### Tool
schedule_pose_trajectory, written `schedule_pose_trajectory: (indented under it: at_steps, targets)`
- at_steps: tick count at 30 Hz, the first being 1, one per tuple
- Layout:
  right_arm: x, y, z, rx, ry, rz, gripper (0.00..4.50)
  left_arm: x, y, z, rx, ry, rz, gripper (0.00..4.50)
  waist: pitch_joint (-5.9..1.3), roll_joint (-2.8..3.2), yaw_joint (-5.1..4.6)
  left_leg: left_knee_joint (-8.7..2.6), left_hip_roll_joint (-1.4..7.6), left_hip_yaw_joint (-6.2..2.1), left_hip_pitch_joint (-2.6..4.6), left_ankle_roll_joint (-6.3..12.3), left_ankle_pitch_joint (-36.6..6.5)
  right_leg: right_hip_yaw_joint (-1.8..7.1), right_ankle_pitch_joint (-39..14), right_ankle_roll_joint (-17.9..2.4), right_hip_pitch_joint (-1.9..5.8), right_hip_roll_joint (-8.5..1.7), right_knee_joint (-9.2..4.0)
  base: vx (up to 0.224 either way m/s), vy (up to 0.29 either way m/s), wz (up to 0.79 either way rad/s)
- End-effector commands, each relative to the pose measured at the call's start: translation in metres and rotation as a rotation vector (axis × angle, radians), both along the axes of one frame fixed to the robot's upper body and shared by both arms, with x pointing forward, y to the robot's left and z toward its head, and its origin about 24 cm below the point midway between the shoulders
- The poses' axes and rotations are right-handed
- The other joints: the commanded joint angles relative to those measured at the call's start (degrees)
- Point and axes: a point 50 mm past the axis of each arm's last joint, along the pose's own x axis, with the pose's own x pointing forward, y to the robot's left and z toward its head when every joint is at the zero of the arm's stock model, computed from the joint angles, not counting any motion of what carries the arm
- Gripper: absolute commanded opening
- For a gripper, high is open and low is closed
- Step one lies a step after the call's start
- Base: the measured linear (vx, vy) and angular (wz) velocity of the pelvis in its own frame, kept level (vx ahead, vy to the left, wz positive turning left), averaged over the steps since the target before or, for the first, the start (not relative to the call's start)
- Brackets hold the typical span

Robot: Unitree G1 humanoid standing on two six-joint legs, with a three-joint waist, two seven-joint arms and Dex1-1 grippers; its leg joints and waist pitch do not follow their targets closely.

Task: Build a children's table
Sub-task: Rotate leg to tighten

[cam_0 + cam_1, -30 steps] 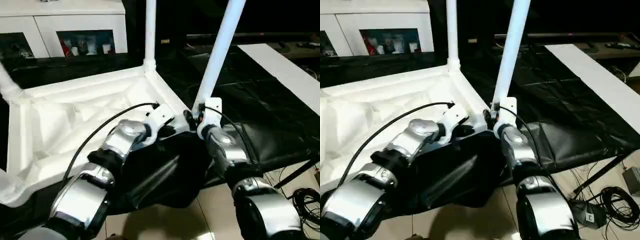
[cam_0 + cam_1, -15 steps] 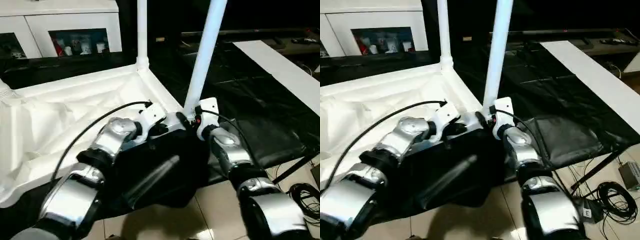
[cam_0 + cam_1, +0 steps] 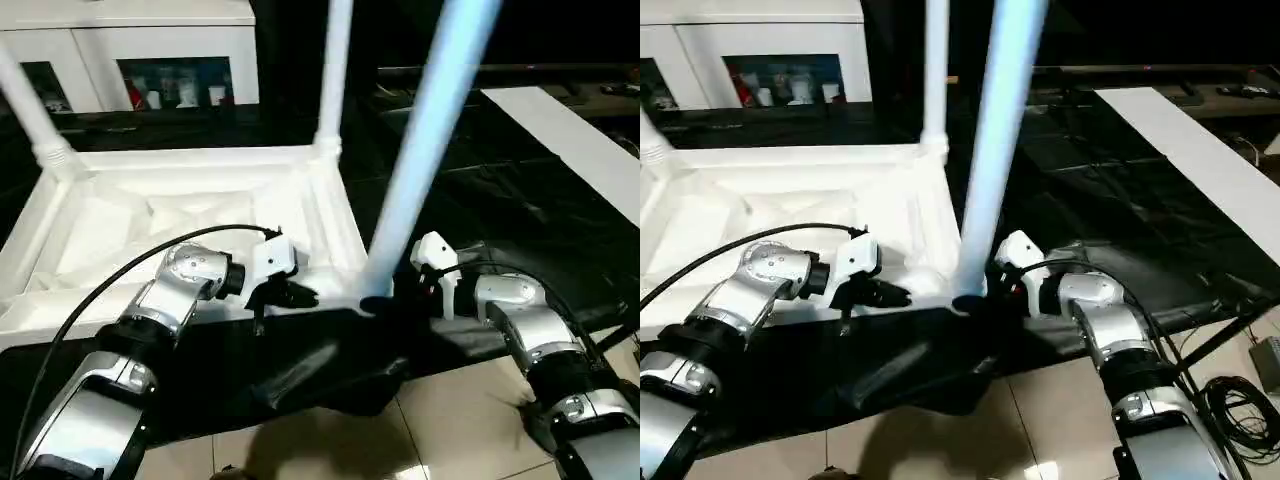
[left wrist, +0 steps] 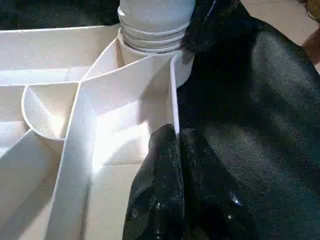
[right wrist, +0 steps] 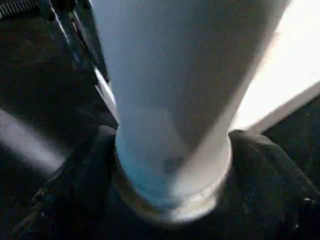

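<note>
Nearest us, our right gripper is clamping the base of the fourth leg, which is standing in the near corner socket of the upturned table top. Our left gripper is pinching the top's near rim, fingers closed on the wall. To seat it well, we judge we should be keeping the leg upright and pressing straight down while steadying the rim. Further off, two more legs are standing in their sockets. No readable writing is showing anywhere.

White cabinet; tiled floor
</note>
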Motion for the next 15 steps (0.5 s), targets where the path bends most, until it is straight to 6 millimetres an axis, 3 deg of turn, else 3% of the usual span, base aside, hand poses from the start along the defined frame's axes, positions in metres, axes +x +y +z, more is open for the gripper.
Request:
schedule_pose_trajectory:
  at_steps: [1,4,5,7,15]
  targets:
    - [-0.0016,0.0069,0.0042,0.027,-0.007,0.044,3.63,-0.0067,-0.0114,-0.0049,-0.002,0.030,-0.073,0.00,-3.53,0.09,-0.06,-3.64,2.27,-0.74,0.97,2.51,-10.47,2.93,-5.00,-14.62,2.19,-4.03,-4.20,0.000,0.000,0.00]
    - [-0.0033,0.0085,0.0040,0.023,0.008,0.064,3.63,-0.0075,-0.0111,-0.0050,-0.002,0.030,-0.080,0.00,-3.68,0.02,0.19,-3.52,2.24,-0.73,0.91,3.20,-8.37,2.89,-2.32,-14.53,2.37,-3.94,-3.91,0.000,0.000,0.00]
    - [-0.0038,0.0088,0.0035,0.017,0.013,0.071,3.36,-0.0081,-0.0106,-0.0052,-0.001,0.032,-0.083,0.00,-3.69,0.01,0.23,-3.47,2.21,-0.69,0.90,3.34,-8.05,2.88,-1.80,-14.59,2.34,-3.93,-3.86,0.000,0.000,0.00]
    - [-0.0037,0.0088,0.0033,0.021,0.031,0.073,3.24,-0.0096,-0.0087,-0.0053,0.000,0.038,-0.084,0.00,-3.73,-0.07,0.41,-3.42,2.19,-0.69,0.81,3.67,-7.14,2.86,-0.50,-14.80,2.42,-4.00,-3.69,0.000,0.000,0.00]
    - [-0.0050,0.0089,0.0038,0.036,0.037,0.076,2.72,-0.0118,-0.0063,-0.0071,0.003,0.054,-0.083,0.00,-3.65,0.02,0.59,-3.57,2.23,-0.72,0.96,2.52,-8.76,2.88,-3.66,-14.02,2.28,-3.98,-3.98,0.000,0.000,0.00]
